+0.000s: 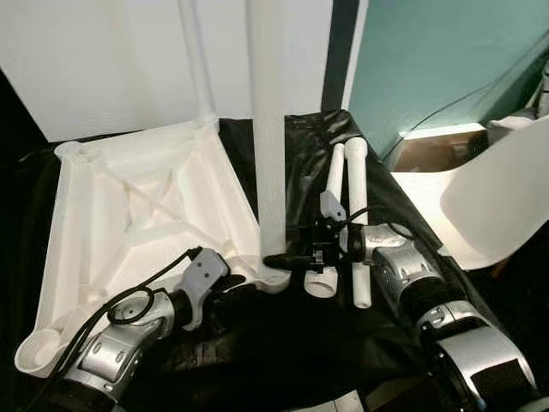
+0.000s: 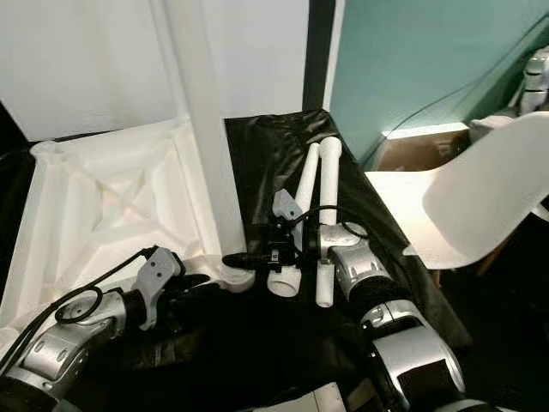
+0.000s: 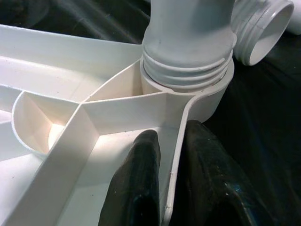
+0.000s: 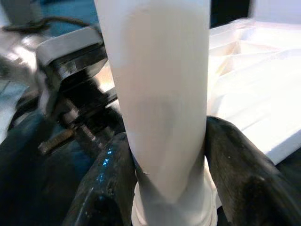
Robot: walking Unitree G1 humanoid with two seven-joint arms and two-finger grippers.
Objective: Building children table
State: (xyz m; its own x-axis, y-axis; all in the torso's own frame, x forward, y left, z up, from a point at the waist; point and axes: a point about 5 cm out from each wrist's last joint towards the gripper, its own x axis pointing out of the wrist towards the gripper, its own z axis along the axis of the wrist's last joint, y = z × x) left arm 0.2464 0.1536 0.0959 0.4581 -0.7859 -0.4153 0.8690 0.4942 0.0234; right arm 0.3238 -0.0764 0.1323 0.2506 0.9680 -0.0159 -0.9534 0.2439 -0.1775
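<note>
White plastic table top (image 1: 129,215) lies upside down on black sheet (image 1: 283,343), ribs facing up. One white leg (image 1: 268,129) stands upright in the corner socket nearest the robot, threaded end partly seated in the socket.

Left arm reaches fwd from lower left, wrist roughly level. Left gripper (image 3: 167,183) fingers (image 3: 141,188) clenched on the table top's thin edge wall just beside that socket: one finger inside the rim, the other outside, touching both faces.

Right arm bent at elbow, forearm angled in from lower right, wrist turned toward robot's left. Right gripper (image 4: 171,165) fingers (image 4: 106,183) grasping the upright leg low down, just above its threaded end, one finger each side, touching the tube.

Two spare legs (image 1: 347,223) lie side by side on the sheet under and beyond the right wrist, the left one's wide open end toward the robot.

White chair (image 1: 497,206) near right edge, teal wall (image 1: 446,60) behind it.
</note>
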